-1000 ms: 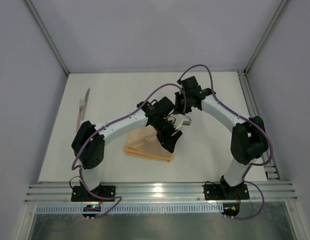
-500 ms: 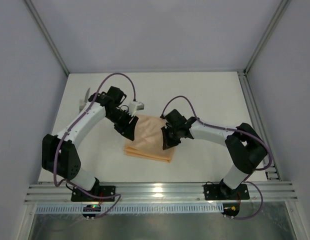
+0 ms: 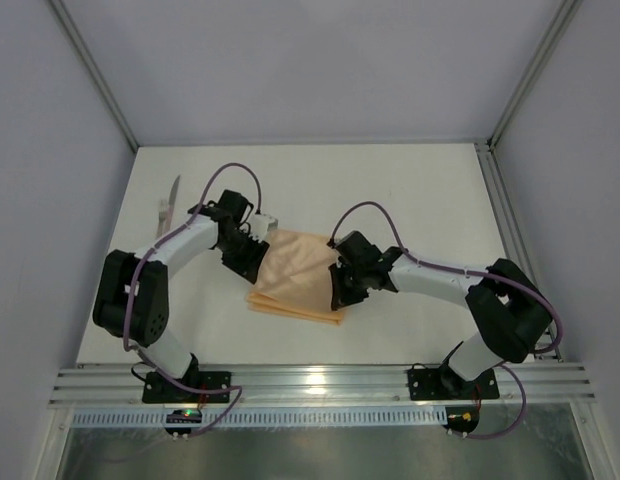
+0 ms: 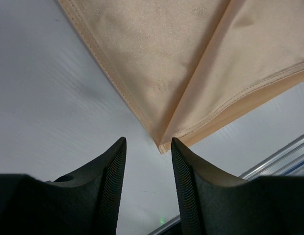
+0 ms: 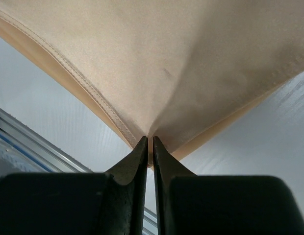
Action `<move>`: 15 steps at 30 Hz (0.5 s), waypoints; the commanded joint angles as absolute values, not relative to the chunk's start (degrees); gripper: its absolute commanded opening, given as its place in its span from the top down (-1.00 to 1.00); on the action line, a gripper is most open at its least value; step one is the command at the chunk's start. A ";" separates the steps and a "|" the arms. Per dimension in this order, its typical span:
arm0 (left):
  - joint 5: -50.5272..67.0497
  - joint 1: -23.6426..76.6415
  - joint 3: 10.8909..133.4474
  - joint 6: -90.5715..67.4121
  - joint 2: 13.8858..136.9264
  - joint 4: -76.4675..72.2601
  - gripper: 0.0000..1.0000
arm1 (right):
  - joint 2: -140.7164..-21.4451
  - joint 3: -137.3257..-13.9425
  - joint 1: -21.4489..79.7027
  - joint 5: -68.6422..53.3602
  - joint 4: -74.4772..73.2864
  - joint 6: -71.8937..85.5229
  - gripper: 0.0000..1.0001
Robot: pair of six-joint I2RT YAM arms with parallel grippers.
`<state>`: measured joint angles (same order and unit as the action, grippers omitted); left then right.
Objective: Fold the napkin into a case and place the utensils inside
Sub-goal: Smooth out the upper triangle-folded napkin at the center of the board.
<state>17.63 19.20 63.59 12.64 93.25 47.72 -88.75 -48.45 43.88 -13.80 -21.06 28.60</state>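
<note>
White tabletop (image 3: 410, 190) carries the folded napkin (image 3: 295, 275) at centre. Within the last second I brought both arms down to its sides. Now the right end effector (image 5: 148, 139) is nearly shut over one corner, empty; the left end effector (image 4: 148, 142) stands parted around the opposite corner, ungripped. I judge the next fold imminent. The utensils (image 3: 167, 210) lie far left.

napkin (image 3: 295, 272): table (image 3: 420, 190) centre | utensil (image 3: 169, 205): far left, well apart

Unpinched napkin (image 5: 191, 73) corner below right tool (image 5: 148, 141); utensils (image 3: 168, 207) too small for detail
</note>
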 commanded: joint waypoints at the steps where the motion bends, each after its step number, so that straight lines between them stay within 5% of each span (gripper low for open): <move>1: 16.08 18.98 62.23 12.48 93.26 42.45 0.13 | -85.61 -47.99 44.30 -10.82 -21.70 27.78 0.74; 10: 16.52 20.92 57.75 14.68 92.81 41.92 0.23 | -79.55 -49.83 45.44 -7.74 -24.70 19.09 0.21; 15: 16.35 21.27 57.22 14.77 92.46 41.66 0.32 | -78.75 -50.71 46.32 -8.78 -23.64 8.81 0.11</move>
<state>16.47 21.02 57.54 13.98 93.73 43.42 -80.60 -48.45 45.71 -9.10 -24.58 17.32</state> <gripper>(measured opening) 0.347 0.442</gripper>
